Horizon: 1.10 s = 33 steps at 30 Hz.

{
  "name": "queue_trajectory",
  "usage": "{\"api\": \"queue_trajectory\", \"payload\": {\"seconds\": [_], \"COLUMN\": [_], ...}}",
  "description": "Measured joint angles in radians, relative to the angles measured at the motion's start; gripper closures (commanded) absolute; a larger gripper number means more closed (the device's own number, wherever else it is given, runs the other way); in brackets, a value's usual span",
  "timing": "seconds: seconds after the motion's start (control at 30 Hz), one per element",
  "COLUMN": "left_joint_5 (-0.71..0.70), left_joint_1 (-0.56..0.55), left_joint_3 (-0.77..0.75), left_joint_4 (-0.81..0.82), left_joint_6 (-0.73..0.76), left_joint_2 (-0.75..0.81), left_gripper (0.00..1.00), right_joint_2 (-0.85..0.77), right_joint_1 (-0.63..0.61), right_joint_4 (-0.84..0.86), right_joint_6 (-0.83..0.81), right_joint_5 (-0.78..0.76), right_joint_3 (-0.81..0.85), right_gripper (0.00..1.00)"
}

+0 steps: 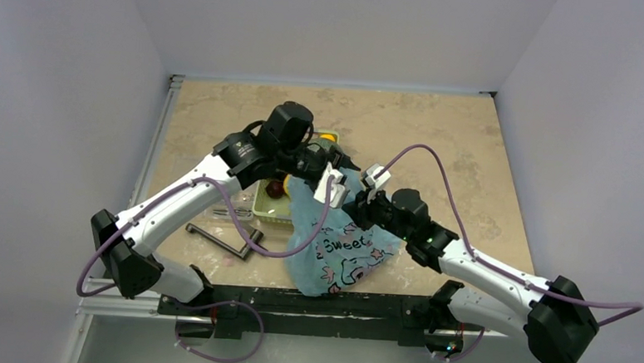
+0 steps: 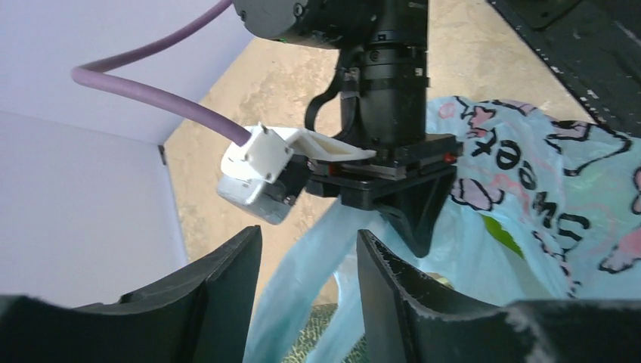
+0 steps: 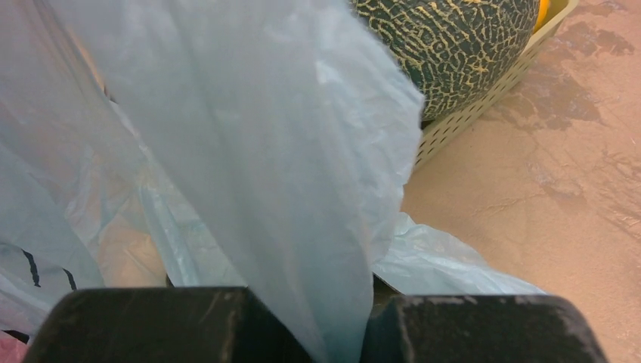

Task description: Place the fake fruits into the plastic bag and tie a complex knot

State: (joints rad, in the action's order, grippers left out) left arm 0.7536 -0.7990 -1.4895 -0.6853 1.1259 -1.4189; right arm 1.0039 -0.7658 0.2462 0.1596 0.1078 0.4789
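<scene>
The light-blue plastic bag (image 1: 340, 253), printed "Sweet", lies at the table's near middle with its top pulled up and back. My right gripper (image 3: 344, 333) is shut on a fold of the bag's film. My left gripper (image 2: 308, 253) is open, and a loose strip of the bag (image 2: 302, 265) runs between its fingers unpinched. Something green (image 2: 503, 234) shows through the bag wall. The netted melon (image 3: 446, 45) sits in the mesh basket (image 3: 469, 113) beside an orange fruit (image 3: 543, 7). A red apple (image 1: 275, 187) also lies in the basket. No knot is in view.
The green basket (image 1: 272, 205) stands just left of the bag, under my left arm. A black L-shaped tool (image 1: 224, 241) lies on the table to the near left. Walls close the table on the left, back and right.
</scene>
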Motion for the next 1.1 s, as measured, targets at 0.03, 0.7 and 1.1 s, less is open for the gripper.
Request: {"api": "queue_trajectory", "payload": {"seconds": [0.03,0.7,1.1], "left_joint_5": [-0.007,-0.226,-0.249], "left_joint_1": [-0.004,-0.004,0.027], "left_joint_3": [0.000,-0.031,-0.031], "left_joint_4": [0.013,-0.186,-0.222], "left_joint_6": [0.006,0.246,0.316], "left_joint_2": [-0.003,-0.123,-0.129], "left_gripper": [0.45,1.00,0.83], "right_joint_2": [0.002,-0.056,-0.121], "right_joint_1": [0.000,0.000,0.000], "right_joint_4": [0.000,-0.023,-0.069], "right_joint_6": [-0.002,-0.005,0.000], "right_joint_5": [0.001,0.007,-0.017], "right_joint_3": [0.000,0.000,-0.001], "right_gripper": [0.90,0.73,1.00]}}
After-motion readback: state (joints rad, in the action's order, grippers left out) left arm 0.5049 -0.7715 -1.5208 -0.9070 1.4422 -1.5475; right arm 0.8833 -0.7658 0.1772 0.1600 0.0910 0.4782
